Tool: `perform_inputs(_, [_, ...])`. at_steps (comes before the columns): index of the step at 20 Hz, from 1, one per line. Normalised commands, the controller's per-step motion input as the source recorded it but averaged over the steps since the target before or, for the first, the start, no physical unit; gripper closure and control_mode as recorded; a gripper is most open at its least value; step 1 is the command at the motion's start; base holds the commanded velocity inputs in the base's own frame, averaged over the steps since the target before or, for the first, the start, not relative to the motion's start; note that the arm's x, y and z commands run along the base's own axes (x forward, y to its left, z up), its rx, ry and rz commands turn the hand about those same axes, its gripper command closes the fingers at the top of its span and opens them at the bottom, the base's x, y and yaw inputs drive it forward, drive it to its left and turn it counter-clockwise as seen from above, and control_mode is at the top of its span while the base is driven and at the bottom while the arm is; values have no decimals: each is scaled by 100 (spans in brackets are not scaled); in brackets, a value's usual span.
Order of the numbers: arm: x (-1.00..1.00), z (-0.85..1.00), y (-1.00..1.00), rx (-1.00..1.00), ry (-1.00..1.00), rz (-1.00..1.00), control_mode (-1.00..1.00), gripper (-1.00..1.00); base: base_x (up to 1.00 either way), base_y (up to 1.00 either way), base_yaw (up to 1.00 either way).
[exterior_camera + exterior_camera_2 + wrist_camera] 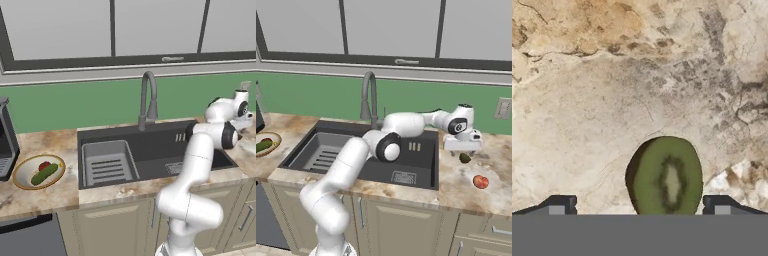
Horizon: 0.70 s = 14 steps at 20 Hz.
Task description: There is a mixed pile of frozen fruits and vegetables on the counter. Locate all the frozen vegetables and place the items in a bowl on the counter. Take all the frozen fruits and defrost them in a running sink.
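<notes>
in the hand view we saw our gripper [638,206] spread wide, a fingertip [559,205] on either side of the kiwi half [666,176], which lay cut face up on the stone counter [587,115], not yet gripped. from the right base view a peach [480,181] sat near it toward the counter's front. further left lay the sink [150,150] and tap [147,100], then the bowl [22,180] holding a cucumber [44,173] and something red.

A halved kiwi [666,177] lies cut face up on the stone desk [587,125] right of the dark sink [406,162], a red peach [480,181] nearby. Left of the sink, a bowl [20,167] holds a cucumber [44,174] and tomato [44,164].
</notes>
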Motion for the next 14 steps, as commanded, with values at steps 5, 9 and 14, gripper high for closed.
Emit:
perform_inputs(5, [21, -38, -19, 0, -1, 0, -100, -100, 0, 0, 0])
perform_inputs(9, [-4, -36, -15, 2, 1, -7, -100, 100, 0, 0, 0])
perform_inputs(14, [-16, -22, 0, 5, 6, -14, -100, 100, 0, 0, 0])
